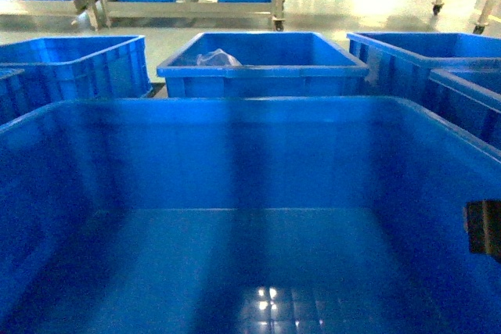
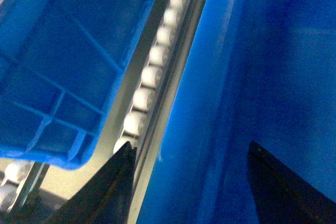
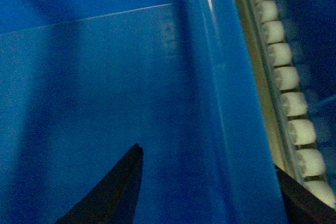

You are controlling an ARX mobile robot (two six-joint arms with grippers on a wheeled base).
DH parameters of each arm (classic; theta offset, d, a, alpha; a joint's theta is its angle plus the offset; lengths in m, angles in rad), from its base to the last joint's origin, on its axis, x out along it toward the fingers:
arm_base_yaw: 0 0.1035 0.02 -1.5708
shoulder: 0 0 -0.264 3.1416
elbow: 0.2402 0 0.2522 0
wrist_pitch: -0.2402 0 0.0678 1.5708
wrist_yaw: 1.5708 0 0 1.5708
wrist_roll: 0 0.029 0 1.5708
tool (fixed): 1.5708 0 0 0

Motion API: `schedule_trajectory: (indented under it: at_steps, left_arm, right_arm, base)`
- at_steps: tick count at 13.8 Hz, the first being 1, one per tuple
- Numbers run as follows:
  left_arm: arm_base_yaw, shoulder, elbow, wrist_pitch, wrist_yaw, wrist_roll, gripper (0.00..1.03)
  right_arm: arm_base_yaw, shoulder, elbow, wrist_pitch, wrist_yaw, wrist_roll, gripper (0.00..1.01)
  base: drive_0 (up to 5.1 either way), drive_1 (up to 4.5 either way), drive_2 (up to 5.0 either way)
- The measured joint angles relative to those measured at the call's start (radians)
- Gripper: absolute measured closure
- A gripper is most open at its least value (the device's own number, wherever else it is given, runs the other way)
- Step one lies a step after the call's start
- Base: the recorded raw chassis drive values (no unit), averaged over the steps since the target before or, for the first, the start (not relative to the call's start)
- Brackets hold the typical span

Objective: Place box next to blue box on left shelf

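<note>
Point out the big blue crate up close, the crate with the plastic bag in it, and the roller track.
big blue crate (image 1: pixel 235 154), head view, inner far wall.
crate with the plastic bag (image 1: pixel 266 81), head view, front outer wall.
roller track (image 2: pixel 149 74), left wrist view, one white roller.

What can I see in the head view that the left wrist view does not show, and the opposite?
Only the head view shows the box's far rim, a crate behind holding crumpled plastic, and far shelves. Only the left wrist view shows a roller track, a neighbouring crate's ribbed wall and the left gripper, its fingers astride the box wall. Both show the blue box.
</note>
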Motion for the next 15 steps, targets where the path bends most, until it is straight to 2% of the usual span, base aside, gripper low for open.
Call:
schedule_trajectory:
  at_steps: [2,4,6,7,11,12,14,15]
  left_arm:
    - [-0.011,-0.064,0.018,0.138,-0.057,-0.011,0.24]
    - [-0.017,-0.143,0.08,0.26,-0.084,0.02,0.04]
    - [-0.034,-0.164,0.133,0.269,-0.088,0.072,0.05]
    - [-0.042,-0.158,0.134,0.255,-0.092,0.089,0.05]
    - [-0.093,-0.15,0.103,0.249,-0.134,0.096,0.05]
    - [-0.093,-0.149,0.101,0.249,-0.134,0.096,0.05]
    - [-0.093,-0.15,0.101,0.251,-0.137,0.096,0.05]
    - [-0.093,-0.15,0.101,0.253,-0.136,0.096,0.05]
  right_arm:
    - [0.006,-0.022,0.025,-0.002,-0.045,0.018,0.26]
    - [0.007,-0.061,0.101,-0.004,-0.037,0.013,0.03]
    - [0.026,-0.083,0.196,0.011,-0.019,-0.016,0.03]
    - [0.035,-0.085,0.201,0.014,-0.016,-0.021,0.03]
    - [0.082,-0.079,0.174,0.016,-0.002,-0.02,0.03]
    - [0.084,-0.079,0.172,0.017,0.034,-0.02,0.03]
    - [0.084,-0.079,0.172,0.018,0.044,-0.02,0.03]
    - [0.085,-0.086,0.143,0.117,0.077,-0.05,0.05]
  base:
    - [0.0,0.0,0.0]
    - [0.0,0.0,0.0]
    - [0.0,0.0,0.0]
    - [0.0,0.0,0.0]
    - [0.0,0.0,0.0]
    - [0.0,0.0,0.0]
    - [0.0,0.0,0.0]
    - [0.0,0.0,0.0]
